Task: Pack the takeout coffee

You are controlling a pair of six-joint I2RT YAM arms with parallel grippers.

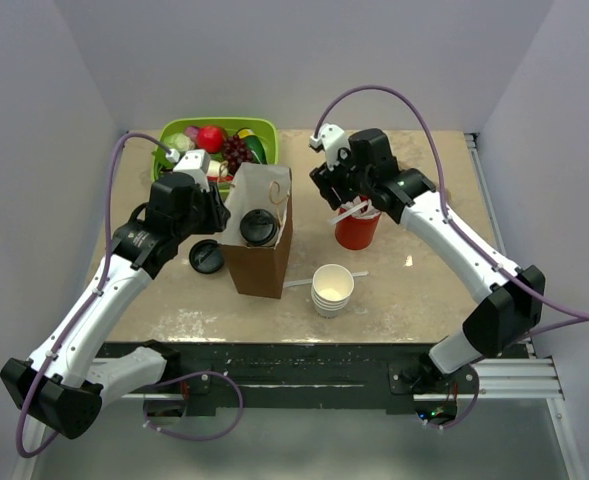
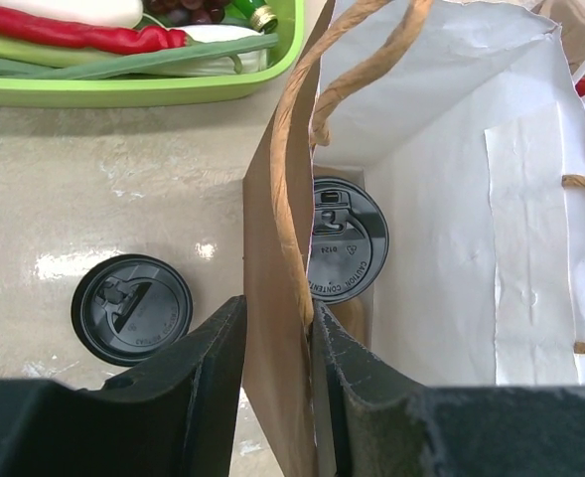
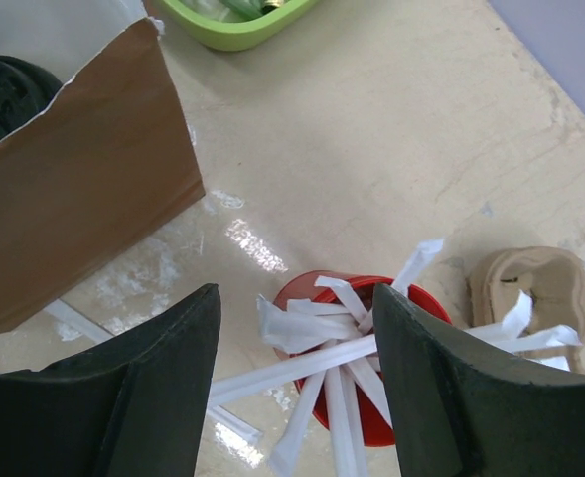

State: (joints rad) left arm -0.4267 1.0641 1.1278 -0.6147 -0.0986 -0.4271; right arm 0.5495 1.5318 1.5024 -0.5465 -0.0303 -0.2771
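The takeout coffee (image 1: 258, 228), a white cup with a black sip lid, stands inside the open brown paper bag (image 1: 264, 262). In the left wrist view its lid (image 2: 347, 238) shows at the bottom of the bag. My left gripper (image 1: 224, 207) is partly open around the bag's left wall (image 2: 272, 298) at the rim, one finger outside and one inside (image 2: 280, 333). My right gripper (image 1: 349, 205) is open and empty, hovering over a red cup (image 3: 366, 427) of wrapped straws (image 3: 312, 363), its fingers either side of them (image 3: 297, 318).
A loose black lid (image 1: 206, 257) lies left of the bag, also in the left wrist view (image 2: 131, 309). A stack of lidless white cups (image 1: 332, 290) stands front centre, with a loose straw (image 1: 299, 283) beside it. A green basket (image 1: 217, 140) of food sits behind the bag. A brown cup sleeve (image 3: 530, 288) lies by the red cup.
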